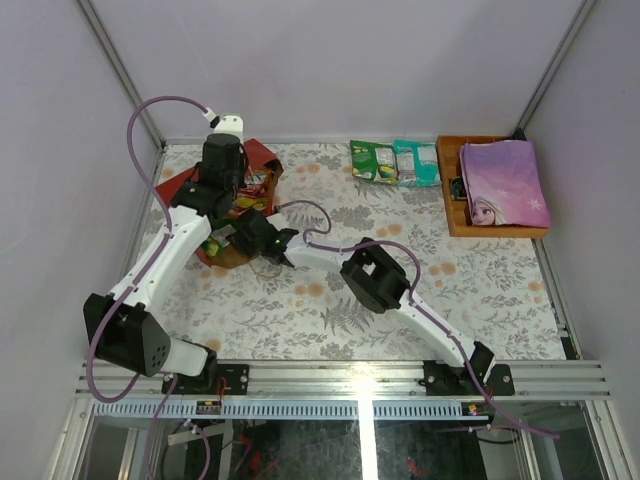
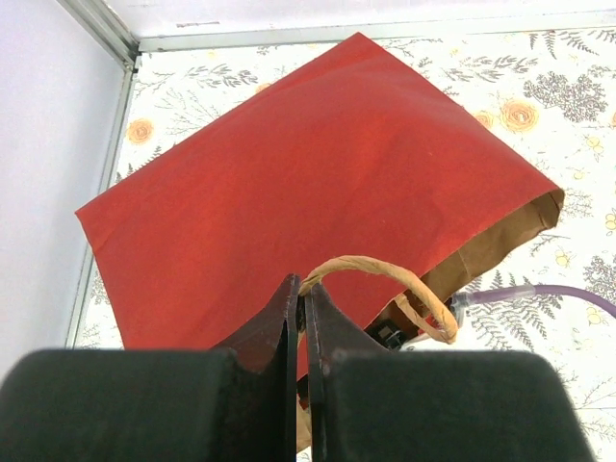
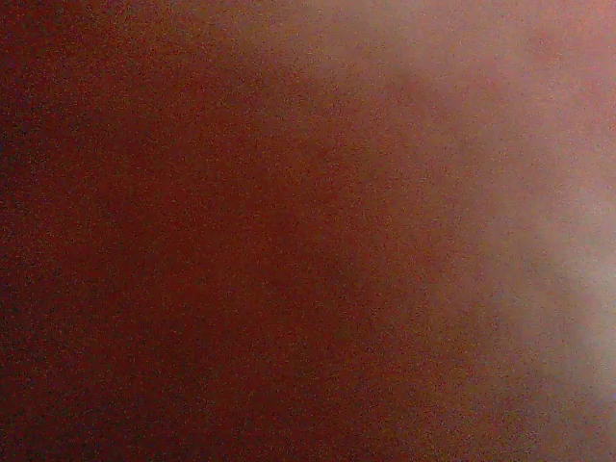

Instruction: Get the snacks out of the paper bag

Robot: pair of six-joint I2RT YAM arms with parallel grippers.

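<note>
The red paper bag (image 2: 318, 183) lies on its side at the back left of the table, its brown-lined mouth turned toward the right. My left gripper (image 2: 302, 289) is shut on the bag's twisted paper handle (image 2: 404, 284). My right arm's wrist (image 1: 262, 238) sits at the bag mouth, with its fingers hidden inside the bag. The right wrist view is filled with dim red paper and shows no snack. A green snack packet (image 1: 372, 160) and a teal one (image 1: 415, 162) lie side by side on the table at the back. A yellow-red packet (image 1: 258, 183) shows at the bag mouth.
An orange-brown wooden tray (image 1: 450, 215) stands at the back right with a purple princess book (image 1: 505, 183) in it. The left wall rail (image 2: 101, 29) runs close beside the bag. A purple cable (image 1: 330, 240) trails across the floral table cover.
</note>
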